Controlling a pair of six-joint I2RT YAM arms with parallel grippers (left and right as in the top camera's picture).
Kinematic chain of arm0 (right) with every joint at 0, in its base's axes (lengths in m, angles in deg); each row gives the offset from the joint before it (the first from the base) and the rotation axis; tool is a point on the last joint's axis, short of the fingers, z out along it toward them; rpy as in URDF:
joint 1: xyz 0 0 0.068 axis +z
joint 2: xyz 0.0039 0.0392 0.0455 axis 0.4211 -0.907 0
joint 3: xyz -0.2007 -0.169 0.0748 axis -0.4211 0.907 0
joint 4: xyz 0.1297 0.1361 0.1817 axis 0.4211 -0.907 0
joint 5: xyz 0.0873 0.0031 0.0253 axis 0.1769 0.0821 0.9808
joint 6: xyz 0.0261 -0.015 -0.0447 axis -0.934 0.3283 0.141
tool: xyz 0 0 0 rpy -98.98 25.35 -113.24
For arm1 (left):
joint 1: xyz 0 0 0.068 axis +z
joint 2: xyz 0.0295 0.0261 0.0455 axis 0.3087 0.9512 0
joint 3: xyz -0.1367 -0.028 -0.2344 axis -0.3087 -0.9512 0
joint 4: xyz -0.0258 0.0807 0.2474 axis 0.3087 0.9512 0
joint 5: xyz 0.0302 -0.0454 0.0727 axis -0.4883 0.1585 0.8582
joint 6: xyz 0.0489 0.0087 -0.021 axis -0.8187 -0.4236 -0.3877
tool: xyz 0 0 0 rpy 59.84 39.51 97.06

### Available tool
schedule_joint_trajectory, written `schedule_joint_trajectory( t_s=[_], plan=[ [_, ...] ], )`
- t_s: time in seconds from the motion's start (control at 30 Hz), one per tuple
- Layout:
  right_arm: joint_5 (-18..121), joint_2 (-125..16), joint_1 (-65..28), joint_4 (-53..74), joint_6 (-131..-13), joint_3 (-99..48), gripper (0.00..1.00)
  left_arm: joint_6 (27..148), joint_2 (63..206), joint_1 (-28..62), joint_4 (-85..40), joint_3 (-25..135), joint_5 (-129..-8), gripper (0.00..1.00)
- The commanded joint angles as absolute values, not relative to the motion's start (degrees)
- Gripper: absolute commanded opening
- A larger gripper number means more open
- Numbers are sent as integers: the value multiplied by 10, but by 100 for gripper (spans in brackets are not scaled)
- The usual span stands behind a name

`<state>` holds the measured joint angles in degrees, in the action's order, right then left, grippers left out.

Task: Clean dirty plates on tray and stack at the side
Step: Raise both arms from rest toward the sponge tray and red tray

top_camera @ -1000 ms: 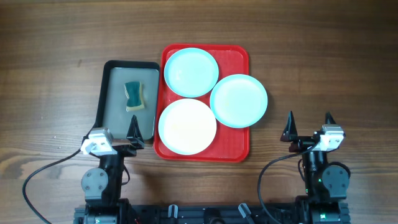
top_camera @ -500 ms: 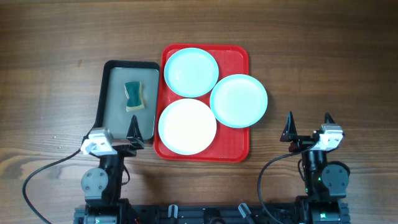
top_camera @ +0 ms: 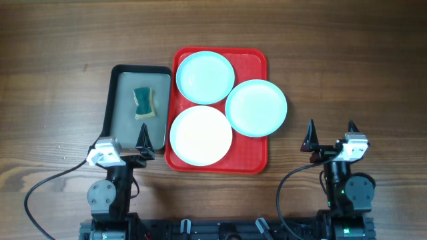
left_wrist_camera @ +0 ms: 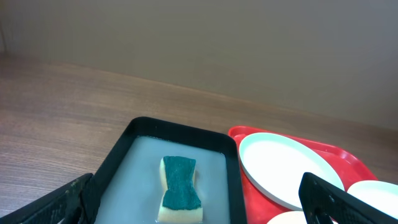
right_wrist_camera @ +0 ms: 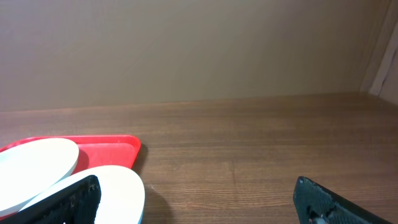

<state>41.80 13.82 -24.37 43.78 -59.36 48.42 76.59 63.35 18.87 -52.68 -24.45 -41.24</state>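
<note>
The red tray (top_camera: pixel 252 151) holds three plates: a mint-blue plate (top_camera: pixel 205 77) at its far left, a whiter plate (top_camera: pixel 201 135) at its near left, and a second mint-blue plate (top_camera: pixel 256 107) that overhangs its right rim. My left gripper (top_camera: pixel 125 141) is open and empty, raised over the near end of the grey tray. My right gripper (top_camera: pixel 331 133) is open and empty over bare table, right of the red tray. In the left wrist view the far plate (left_wrist_camera: pixel 283 165) lies partly behind my right finger. In the right wrist view the overhanging plate (right_wrist_camera: pixel 118 190) lies by my left finger.
A black-rimmed grey tray (top_camera: pixel 122 120) lies left of the red tray with a green and yellow sponge (top_camera: pixel 143 103) in it; the sponge (left_wrist_camera: pixel 180 190) shows between my left fingers. Wooden table lies all around. Cables run along the near edge.
</note>
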Motion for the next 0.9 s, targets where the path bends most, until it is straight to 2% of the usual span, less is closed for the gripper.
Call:
schedule_joint_trajectory(
  t_s=[0.0,0.23,0.3,0.43,0.53,0.67,0.77,0.87],
  plan=[
    [426,136,-248,439,-600,484,100,755,630,193,-523,-246,-415,100],
    [427,136,-248,440,-602,484,100,755,630,193,-549,-246,-403,100],
    [449,136,-248,437,-621,484,100,779,630,193,-566,-246,-442,100],
    [506,134,-248,443,-772,484,99,818,630,193,-560,-246,-535,100],
    [507,134,-248,445,-865,484,100,818,630,193,-562,-246,-508,100],
    [584,134,-248,451,-801,474,100,855,630,193,-571,-238,-572,100],
    [601,128,-248,430,-786,416,100,882,630,193,-524,-202,-575,100],
    [601,77,-248,404,-777,315,100,882,662,193,-449,-96,-572,100]
  ],
)
